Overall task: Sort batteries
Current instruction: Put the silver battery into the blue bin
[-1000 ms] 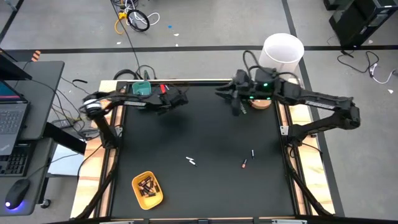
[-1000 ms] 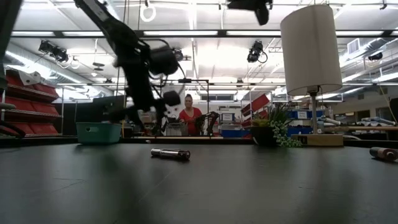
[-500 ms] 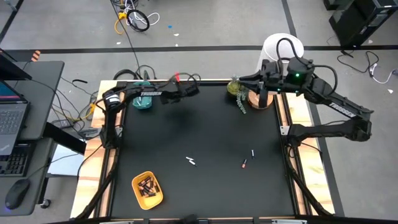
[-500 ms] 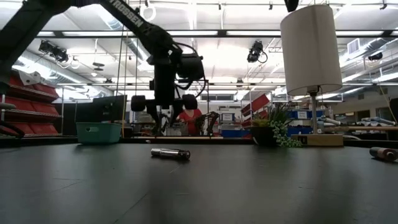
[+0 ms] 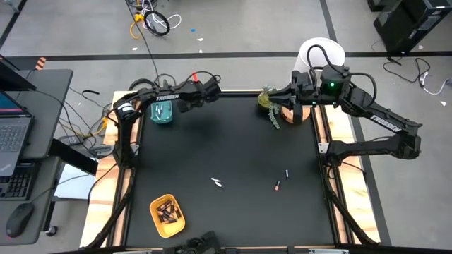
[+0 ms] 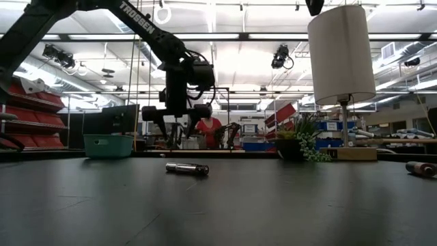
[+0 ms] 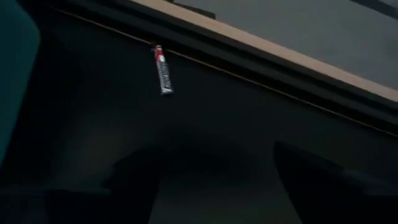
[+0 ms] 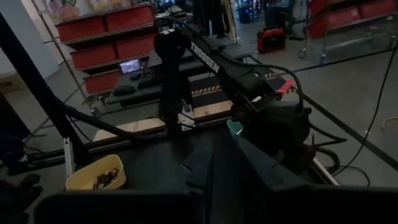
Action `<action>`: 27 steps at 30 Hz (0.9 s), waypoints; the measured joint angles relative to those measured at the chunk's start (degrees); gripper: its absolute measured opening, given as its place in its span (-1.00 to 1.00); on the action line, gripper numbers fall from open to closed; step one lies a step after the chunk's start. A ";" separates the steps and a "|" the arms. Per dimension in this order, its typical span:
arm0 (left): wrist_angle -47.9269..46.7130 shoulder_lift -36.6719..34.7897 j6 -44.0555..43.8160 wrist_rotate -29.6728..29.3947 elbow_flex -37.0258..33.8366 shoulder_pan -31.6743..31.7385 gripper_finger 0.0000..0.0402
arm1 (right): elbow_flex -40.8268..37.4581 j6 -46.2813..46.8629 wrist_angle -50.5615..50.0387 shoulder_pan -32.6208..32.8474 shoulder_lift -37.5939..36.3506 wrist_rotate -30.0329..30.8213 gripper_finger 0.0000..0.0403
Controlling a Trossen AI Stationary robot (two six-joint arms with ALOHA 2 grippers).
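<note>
four loose batteries [image 5: 217, 183] mid-table, left end effector [image 5: 185, 104] open nr teal tray [image 5: 162, 112]

Loose batteries [image 5: 218, 183] lie mid-table, more fill the yellow tray [image 5: 168, 215]; both arms hover at the far edge.

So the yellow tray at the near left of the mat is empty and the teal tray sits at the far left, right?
Not quite. The yellow tray is not empty: the high view shows several dark batteries lying in it. The rest holds: it sits at the near left of the mat, and the teal tray sits at the far left.
</note>
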 joint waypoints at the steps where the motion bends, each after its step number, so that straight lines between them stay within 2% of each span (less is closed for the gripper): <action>1: -0.42 0.00 -0.16 -0.46 0.00 0.18 0.59 | 0.00 -0.02 0.01 0.00 0.11 -0.14 -0.73; 6: -0.93 0.07 -0.22 -2.46 -0.04 2.02 0.55 | 0.00 -0.07 0.09 0.02 0.16 -0.39 -0.74; 11: 0.09 1.71 -0.15 -0.65 -0.04 4.10 0.50 | 0.00 -0.10 0.45 0.02 0.16 -0.52 -0.74; 18: 0.04 3.80 0.10 0.27 -0.11 4.06 0.44 | 0.00 0.00 0.52 0.02 0.05 -1.36 -0.75; 27: -0.31 4.15 1.81 -2.07 -0.11 4.47 0.34 | 0.00 0.02 0.51 0.02 0.03 -1.36 -0.76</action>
